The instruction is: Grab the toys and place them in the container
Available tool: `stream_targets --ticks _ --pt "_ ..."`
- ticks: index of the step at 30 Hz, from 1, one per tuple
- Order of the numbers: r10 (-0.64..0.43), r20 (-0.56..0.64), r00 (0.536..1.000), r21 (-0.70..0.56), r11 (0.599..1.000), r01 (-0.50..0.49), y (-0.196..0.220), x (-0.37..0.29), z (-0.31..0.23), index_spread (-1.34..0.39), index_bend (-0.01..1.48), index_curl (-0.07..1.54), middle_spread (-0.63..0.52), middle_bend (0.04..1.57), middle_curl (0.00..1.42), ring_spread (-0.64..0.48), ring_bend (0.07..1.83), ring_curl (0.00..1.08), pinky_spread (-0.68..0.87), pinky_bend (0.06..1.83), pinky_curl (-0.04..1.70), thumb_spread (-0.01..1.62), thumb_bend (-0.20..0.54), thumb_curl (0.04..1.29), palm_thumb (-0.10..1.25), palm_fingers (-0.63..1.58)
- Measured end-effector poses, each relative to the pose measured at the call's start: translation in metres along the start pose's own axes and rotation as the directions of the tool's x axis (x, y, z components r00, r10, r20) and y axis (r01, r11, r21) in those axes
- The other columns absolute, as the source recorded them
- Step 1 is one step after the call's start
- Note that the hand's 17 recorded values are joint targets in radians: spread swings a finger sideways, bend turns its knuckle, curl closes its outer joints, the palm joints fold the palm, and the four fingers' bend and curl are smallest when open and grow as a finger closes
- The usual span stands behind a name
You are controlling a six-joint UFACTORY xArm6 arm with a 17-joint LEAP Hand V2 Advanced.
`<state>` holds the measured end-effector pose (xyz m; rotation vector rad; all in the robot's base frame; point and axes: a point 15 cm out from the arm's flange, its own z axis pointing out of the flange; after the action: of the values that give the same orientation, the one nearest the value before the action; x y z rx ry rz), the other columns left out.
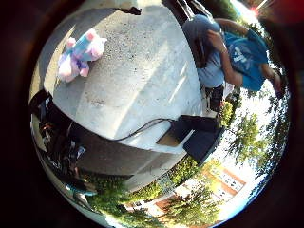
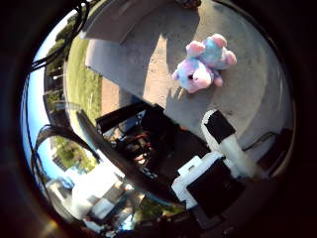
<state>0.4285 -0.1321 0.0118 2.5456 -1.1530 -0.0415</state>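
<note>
One soft toy (image 2: 205,67), pink and pale blue, lies on the pale concrete slab (image 1: 137,66) out in the open, and it is the only toy either palm view shows. No container can be made out in either view, so where the toy has to end up cannot be told from here.

The hand (image 2: 223,163) shows only in the thumb-side view, as a white and black block with one white finger (image 2: 233,144), black at its tip, reaching out straight toward the slab. That finger looks relaxed and holds nothing; the other fingers are out of sight, so the hand reads as spread and empty as far as can be seen.

What matters for the pick is the gap: the toy sits well apart from the palm, small in both views, with bare concrete between it and the fingertip. It lies beyond the tip of the straight finger, roughly in the direction that finger points. Its body seems to lie slantwise across that line rather than along it, though the plush shape makes the long axis hard to call.

My judgement is that the approach has barely begun. The palm needs to close in over the toy before any curl of the fingers would catch it.
</note>
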Motion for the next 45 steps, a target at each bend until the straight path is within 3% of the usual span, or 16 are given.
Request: stream_targets --ticks 11,18,24,27,31,35,39,45 --pt "-0.126 -0.036 0.991 -0.071 0.99 0.123 -0.042 -0.032 0.059 -0.4 0.15 0.2 0.07 0.16 0.27 0.28 0.33 0.33 0.43 0.45 0.31 1.08 -0.026 0.36 0.74 -0.03" --pt "-0.134 -0.218 0.967 -0.184 0.978 0.094 -0.052 -0.002 0.071 -0.39 0.15 0.2 0.07 0.16 0.28 0.27 0.34 0.33 0.44 0.49 0.31 1.05 -0.031 0.35 0.75 -0.02" --pt "-0.13 -0.225 0.966 -0.215 0.973 0.081 -0.045 0.003 0.08 -0.34 0.17 0.22 0.05 0.19 0.31 0.25 0.36 0.33 0.44 0.46 0.29 1.05 -0.029 0.34 0.75 0.09" --pt "-0.128 -0.223 0.966 -0.215 0.973 0.079 -0.042 0.004 0.082 -0.29 0.18 0.24 0.0 0.22 0.33 0.23 0.39 0.33 0.45 0.46 0.28 1.05 -0.024 0.34 0.77 0.25" --pt "-0.138 -0.212 0.967 -0.22 0.971 0.091 -0.039 0.002 0.085 -0.29 0.17 0.24 -0.05 0.32 0.38 0.17 0.51 0.37 0.45 0.49 0.27 1.05 -0.025 0.35 0.78 0.53" --pt "-0.139 -0.185 0.973 -0.215 0.972 0.098 -0.028 -0.004 0.094 -0.39 0.06 0.11 -0.12 0.63 0.53 0.11 0.93 0.52 0.4 0.59 0.31 1.04 -0.023 0.36 0.81 0.8" --pt "-0.138 -0.166 0.976 -0.213 0.972 0.101 -0.013 -0.008 0.092 -0.51 0.19 0.02 -0.19 0.81 0.67 0.04 1.18 0.65 0.38 0.76 0.41 1.03 -0.024 0.38 0.83 0.9" --pt "-0.157 -0.161 0.974 -0.179 0.976 0.127 -0.01 -0.02 0.081 -0.69 0.34 -0.02 -0.25 0.93 0.83 -0.02 1.25 0.73 0.36 1.11 0.6 1.01 -0.024 0.42 0.85 1.04"
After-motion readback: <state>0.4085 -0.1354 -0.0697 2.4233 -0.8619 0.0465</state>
